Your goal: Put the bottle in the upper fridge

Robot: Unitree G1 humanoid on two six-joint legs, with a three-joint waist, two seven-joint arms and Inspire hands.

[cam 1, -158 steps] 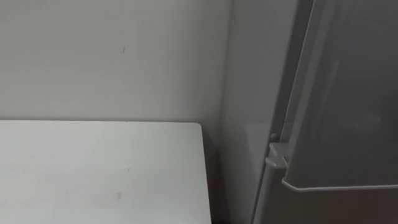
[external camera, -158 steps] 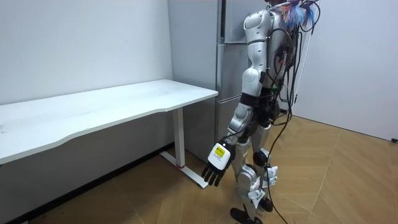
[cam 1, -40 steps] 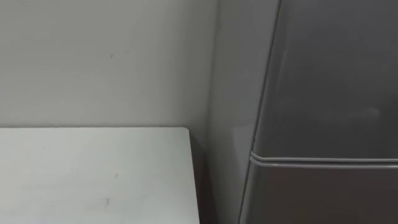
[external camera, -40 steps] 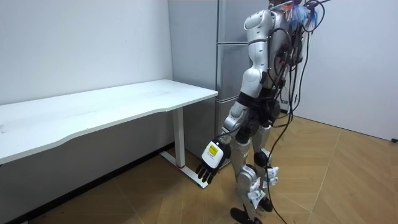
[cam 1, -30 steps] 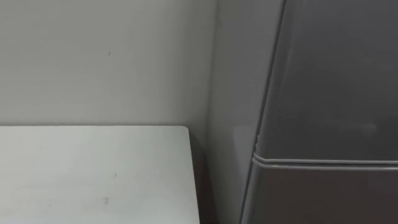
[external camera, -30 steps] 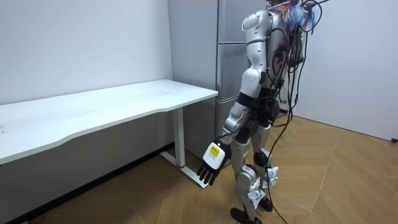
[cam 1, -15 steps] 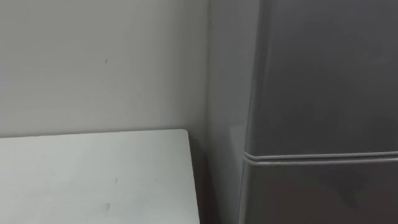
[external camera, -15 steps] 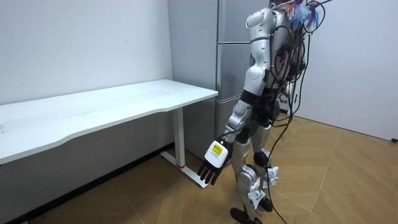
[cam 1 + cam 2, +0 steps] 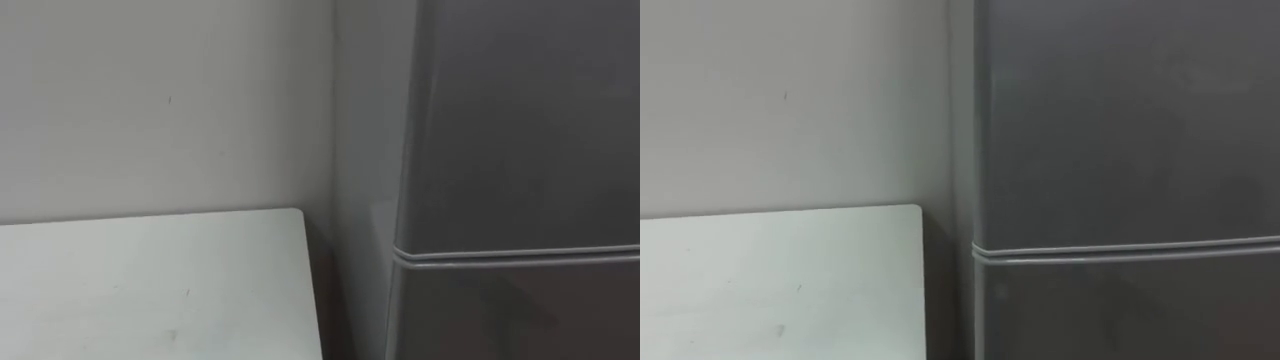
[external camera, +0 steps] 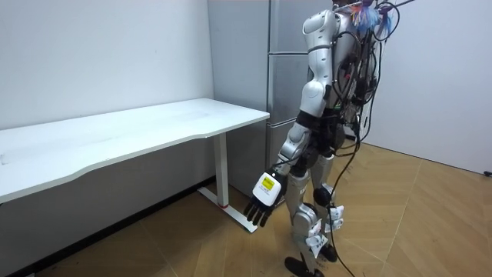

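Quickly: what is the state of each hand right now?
Left hand: open, empty, hanging at the robot's side.
Right hand: cannot be told.

Grey fridge (image 9: 520, 130), white table (image 9: 150, 290), pale wall (image 9: 150, 100), herringbone wooden floor (image 10: 400, 223).

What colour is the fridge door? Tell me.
Grey fridge door, clearest in the right eye view.

Fridge (image 9: 520, 130): all three doors closed, inside hidden. Its top, right side and lower door run off the edges of the eye views. In the room view the robot's body covers much of its front.

Table (image 9: 150, 290): cut by the left and bottom edges in the eye views, and by the room view's left edge.

Left hand (image 10: 260, 201): back turned outward, palm hidden.
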